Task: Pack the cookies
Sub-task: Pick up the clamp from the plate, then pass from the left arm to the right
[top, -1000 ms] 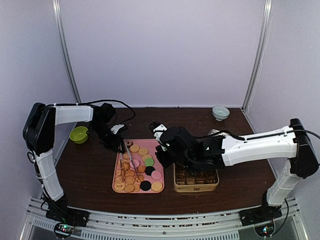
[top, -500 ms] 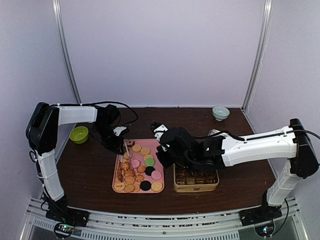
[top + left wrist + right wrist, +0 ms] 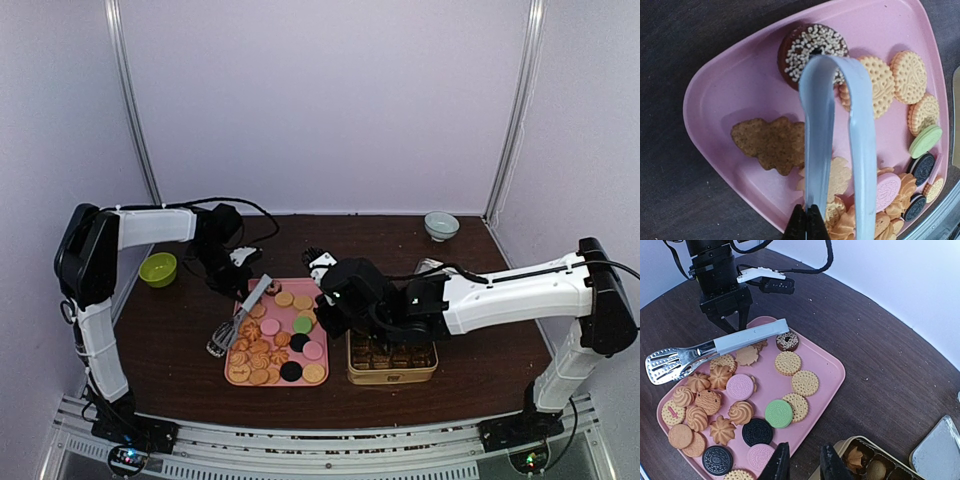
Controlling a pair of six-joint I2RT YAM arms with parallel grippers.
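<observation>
The cookies (image 3: pixel 270 345) lie spread over a pink tray (image 3: pixel 270 384): tan rounds and swirls, pink, black and a green disc (image 3: pixel 778 413), plus a sprinkled chocolate ring (image 3: pixel 812 47). My left gripper (image 3: pixel 807 225) is shut on one arm of the pale blue metal tongs (image 3: pixel 747 337). The tongs slant across the tray's far left corner, their slotted ends past its left edge. My right gripper (image 3: pixel 805 460) hovers over the tray's right rim beside the gold tin (image 3: pixel 860 441), open, with nothing between its fingers.
The tin (image 3: pixel 392 380) right of the tray holds several cookies in compartments. Its lid (image 3: pixel 937 450) lies behind it. A green bowl (image 3: pixel 158 268) sits at the far left and a pale bowl (image 3: pixel 441 225) at the back right.
My left gripper has closed on the tongs, which lay along the tray. They now slant with their slotted ends over the tray's left edge. The right arm has barely moved.
</observation>
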